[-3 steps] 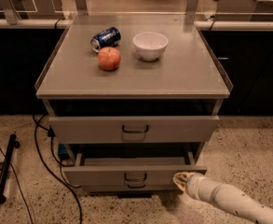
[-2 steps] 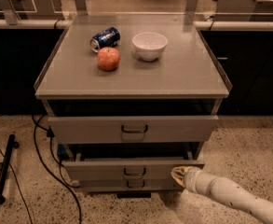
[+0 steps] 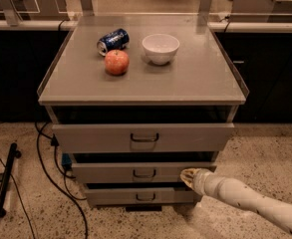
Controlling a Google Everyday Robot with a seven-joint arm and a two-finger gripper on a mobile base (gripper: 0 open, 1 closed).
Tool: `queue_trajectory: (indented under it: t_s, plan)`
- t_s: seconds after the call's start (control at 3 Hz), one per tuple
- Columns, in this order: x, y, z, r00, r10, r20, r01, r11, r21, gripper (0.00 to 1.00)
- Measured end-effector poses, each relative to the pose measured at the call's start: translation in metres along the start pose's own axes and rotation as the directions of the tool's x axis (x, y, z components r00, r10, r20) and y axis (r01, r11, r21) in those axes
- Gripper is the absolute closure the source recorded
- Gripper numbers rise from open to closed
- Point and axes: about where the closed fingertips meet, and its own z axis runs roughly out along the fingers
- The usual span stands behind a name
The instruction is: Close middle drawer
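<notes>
The middle drawer (image 3: pixel 135 173) is the second grey front of the cabinet, with a small dark loop handle (image 3: pixel 144 174). It stands pushed in, only slightly proud of the bottom drawer (image 3: pixel 140 196) and set back from the top drawer (image 3: pixel 143 137), which sticks out. My gripper (image 3: pixel 187 176) comes in from the lower right on a white arm and its tip rests against the right end of the middle drawer's front.
On the cabinet top (image 3: pixel 195 78) lie a blue can (image 3: pixel 112 41) on its side, a red apple (image 3: pixel 116 62) and a white bowl (image 3: pixel 161 48). Cables (image 3: pixel 51 168) and a dark stand (image 3: pixel 5 180) are on the floor at left.
The middle drawer has slid inward, from well pulled out to nearly flush. My gripper has moved forward with it, staying against the front's right end.
</notes>
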Motion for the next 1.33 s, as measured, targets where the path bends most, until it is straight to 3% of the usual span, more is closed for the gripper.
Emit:
queue_trajectory:
  t_s: [0.33, 0.67, 1.0, 1.33]
  plan:
    - [-0.001, -0.005, 0.006, 1.000, -0.003, -0.004, 0.003, 1.0000, 0.000, 1.00]
    - [-0.005, 0.000, 0.003, 1.000, 0.003, -0.014, -0.003, 0.9985, -0.054, 1.00]
    - [-0.008, 0.028, -0.017, 0.999, 0.031, -0.034, -0.036, 0.9828, -0.181, 1.00]
    - [-0.006, 0.077, -0.052, 0.995, 0.079, -0.056, -0.093, 0.9363, -0.339, 0.97]
